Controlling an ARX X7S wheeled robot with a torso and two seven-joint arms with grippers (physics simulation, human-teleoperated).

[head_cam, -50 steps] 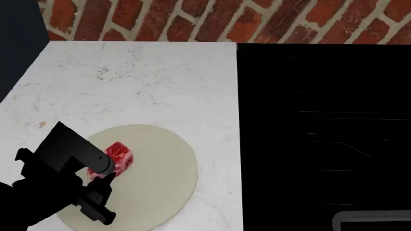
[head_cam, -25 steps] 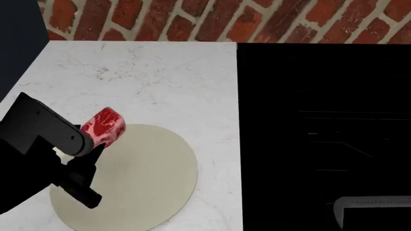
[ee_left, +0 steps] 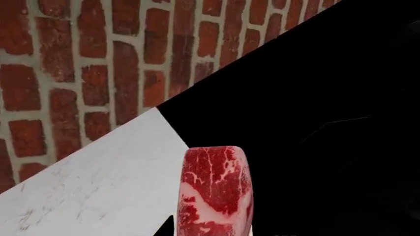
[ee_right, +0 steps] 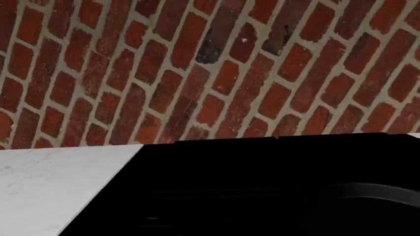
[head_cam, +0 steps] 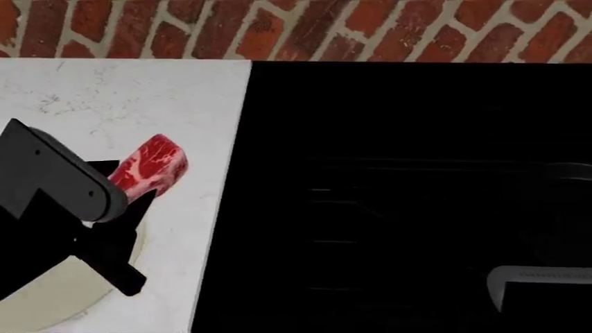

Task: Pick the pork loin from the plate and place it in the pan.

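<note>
The pork loin [head_cam: 151, 168], a red marbled chunk with a pale fat rim, hangs in the air over the white counter, close to the black cooktop's edge. My left gripper [head_cam: 137, 189] is shut on it, and a dark fingertip [ee_left: 164, 228] shows beside the pork loin [ee_left: 217, 191] in the left wrist view. Part of the pale beige plate [head_cam: 46, 302] lies below and behind the left arm, at the lower left. The pan is hard to make out against the black surface. Only a faint curved rim [ee_right: 371, 189] shows in the right wrist view. No fingers of the right gripper show.
A white marble counter [head_cam: 111, 97] meets the black cooktop [head_cam: 389, 139] along a straight edge. A red brick wall [head_cam: 296, 28] runs along the back. A dark shape with a grey edge [head_cam: 541, 281] sits at the lower right of the head view.
The left gripper lifted the pork loin off the plate and carried it right, toward the cooktop. The head view has swung right, so less of the counter and plate shows.
</note>
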